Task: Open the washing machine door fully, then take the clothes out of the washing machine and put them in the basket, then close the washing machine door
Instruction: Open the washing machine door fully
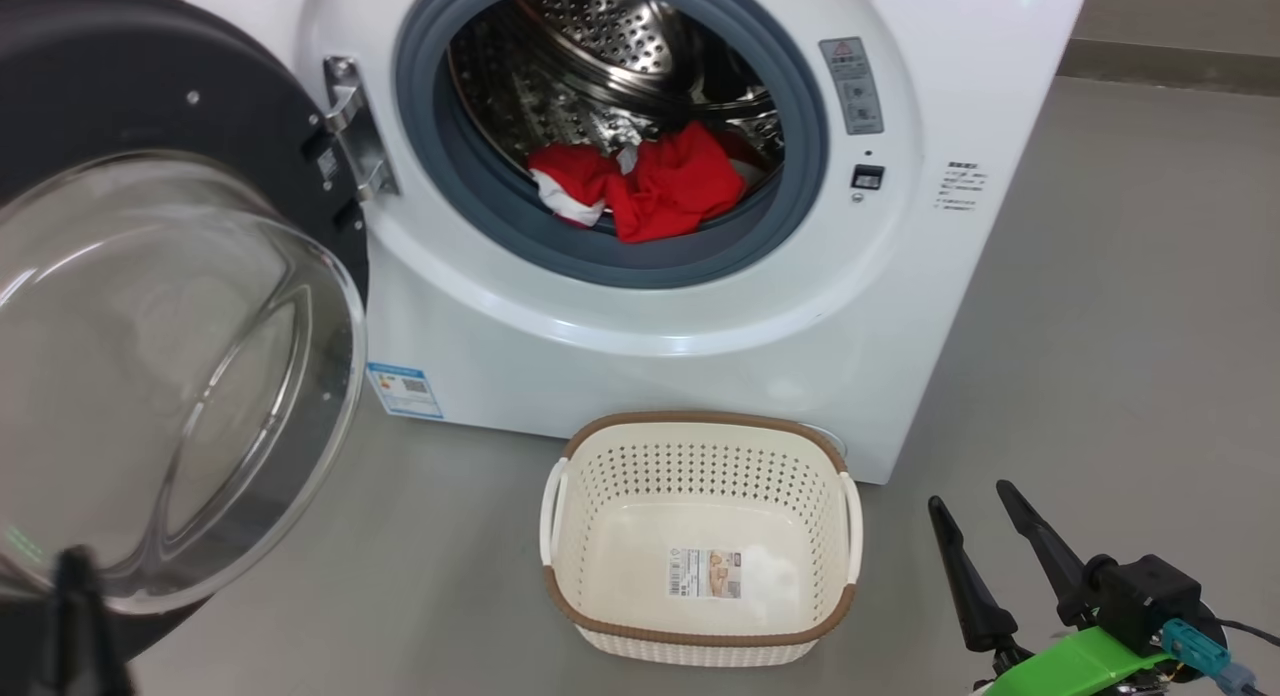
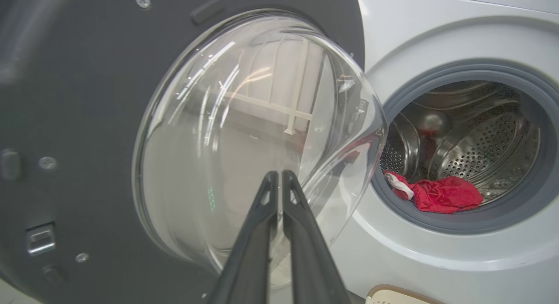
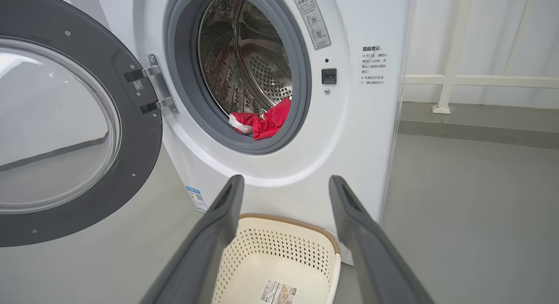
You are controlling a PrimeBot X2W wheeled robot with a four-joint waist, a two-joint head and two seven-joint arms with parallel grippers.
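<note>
Washing machine door (image 1: 150, 76) swung open, left. Clothes (image 1: 665, 186) sit at the drum's near lip in the washing machine (image 1: 650, 356). Basket (image 1: 700, 419) on the floor just in front. Left gripper (image 2: 277, 175) clenched, gripping nothing, by the door glass. Right gripper (image 1: 970, 501) released, right of basket.

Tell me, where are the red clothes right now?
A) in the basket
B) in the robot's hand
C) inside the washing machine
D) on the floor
C: the red clothes sit inside the washing machine, behind its grey ring, not down in the basket.
</note>
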